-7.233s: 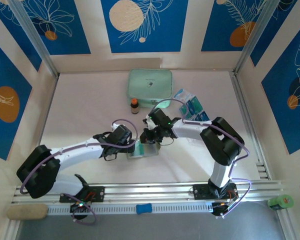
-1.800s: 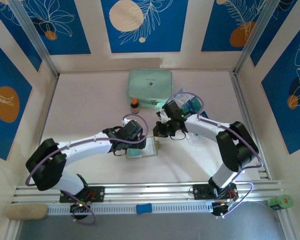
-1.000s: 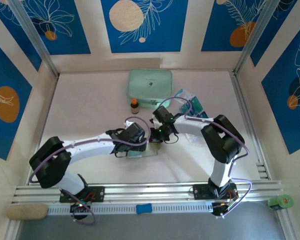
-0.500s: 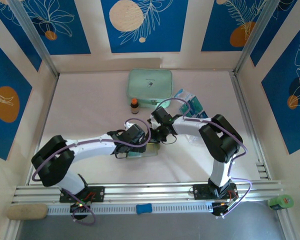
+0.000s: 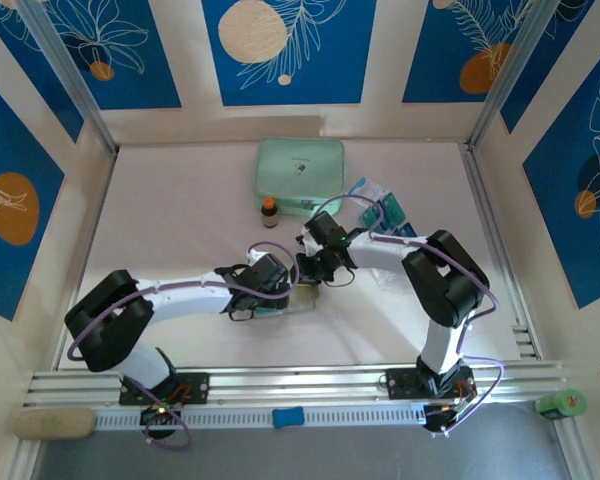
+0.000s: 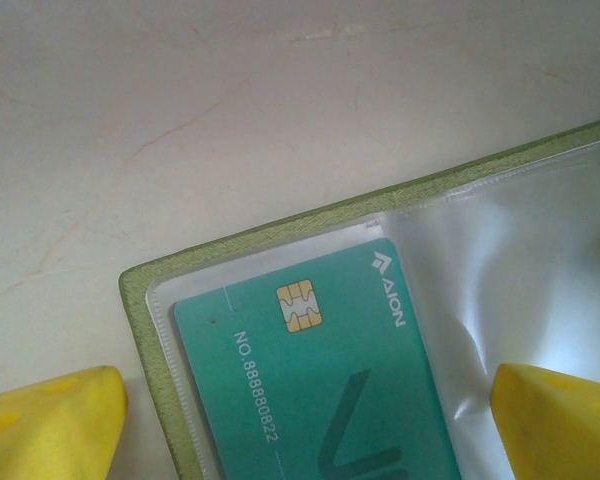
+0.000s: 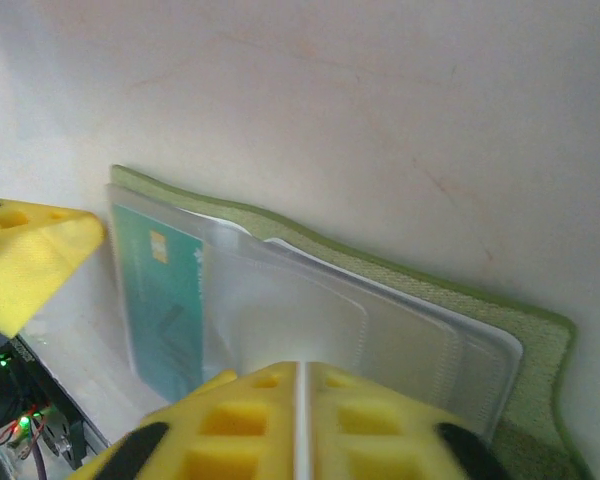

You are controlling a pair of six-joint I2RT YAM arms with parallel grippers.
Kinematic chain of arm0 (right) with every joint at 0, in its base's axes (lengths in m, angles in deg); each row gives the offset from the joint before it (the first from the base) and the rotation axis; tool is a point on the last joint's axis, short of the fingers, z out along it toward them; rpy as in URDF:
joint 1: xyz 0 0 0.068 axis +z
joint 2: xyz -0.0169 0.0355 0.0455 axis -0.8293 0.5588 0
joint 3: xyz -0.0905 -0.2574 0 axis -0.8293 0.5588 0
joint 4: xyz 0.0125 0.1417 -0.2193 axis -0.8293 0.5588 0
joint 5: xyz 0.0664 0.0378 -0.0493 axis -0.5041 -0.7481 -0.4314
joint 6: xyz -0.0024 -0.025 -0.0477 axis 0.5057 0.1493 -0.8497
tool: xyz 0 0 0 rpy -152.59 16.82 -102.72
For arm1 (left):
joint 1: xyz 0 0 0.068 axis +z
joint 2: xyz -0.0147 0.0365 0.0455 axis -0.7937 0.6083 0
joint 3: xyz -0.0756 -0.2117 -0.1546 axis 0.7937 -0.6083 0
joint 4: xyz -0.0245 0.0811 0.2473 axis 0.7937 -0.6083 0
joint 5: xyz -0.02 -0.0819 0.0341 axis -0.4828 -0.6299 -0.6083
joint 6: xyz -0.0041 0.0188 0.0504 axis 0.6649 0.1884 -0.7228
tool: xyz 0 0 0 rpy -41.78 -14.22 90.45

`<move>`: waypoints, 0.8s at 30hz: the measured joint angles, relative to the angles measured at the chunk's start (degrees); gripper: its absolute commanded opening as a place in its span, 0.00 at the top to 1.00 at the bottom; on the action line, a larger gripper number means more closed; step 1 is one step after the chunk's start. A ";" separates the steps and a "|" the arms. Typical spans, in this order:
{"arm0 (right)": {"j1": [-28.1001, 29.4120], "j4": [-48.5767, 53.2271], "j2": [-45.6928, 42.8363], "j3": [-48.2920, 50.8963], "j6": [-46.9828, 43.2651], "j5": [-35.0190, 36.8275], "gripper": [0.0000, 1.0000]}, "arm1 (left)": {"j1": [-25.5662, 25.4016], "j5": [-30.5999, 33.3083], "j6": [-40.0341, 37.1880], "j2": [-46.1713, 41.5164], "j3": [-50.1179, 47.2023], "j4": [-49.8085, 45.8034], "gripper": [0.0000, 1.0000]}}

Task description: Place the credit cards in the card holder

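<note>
**Two grippers meet over the open card holder**

Toward the top of the overhead view, a mint-green zip case (image 5: pixel 300 175), a small brown bottle (image 5: pixel 269 212) and a clear packet (image 5: pixel 382 212) sit well apart from the work on the table (image 5: pixel 180 200). At centre, both arms crowd over the card holder (image 5: pixel 302 303) and hide most of it. The left gripper (image 5: pixel 278 292) is spread wide. Its wrist view shows one yellow fingertip (image 6: pixel 50 425) just beside the holder's green edge (image 6: pixel 270 235) and the other over a clear pocket. A teal credit card (image 6: pixel 330 390) lies inside the pocket next to that one. The right gripper (image 7: pixel 298 420) has its fingers pressed together above the clear pockets. Whether they pinch any plastic I cannot tell.
</note>
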State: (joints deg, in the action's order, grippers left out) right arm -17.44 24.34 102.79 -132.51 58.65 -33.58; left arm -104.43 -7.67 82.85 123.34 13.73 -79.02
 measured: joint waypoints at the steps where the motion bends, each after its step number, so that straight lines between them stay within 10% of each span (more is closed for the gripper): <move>1: -0.22 -0.07 -0.44 0.00 0.04 0.00 0.71 | 0.00 0.00 0.00 0.00 -0.09 0.13 0.08; 24: 0.09 -4.33 0.85 1.38 3.43 -5.05 0.64 | 0.00 0.02 -0.02 -0.44 -0.57 0.70 0.08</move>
State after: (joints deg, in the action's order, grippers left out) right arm -17.35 20.01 103.65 -131.13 62.09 -38.63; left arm -104.43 -7.65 82.83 122.90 13.16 -78.33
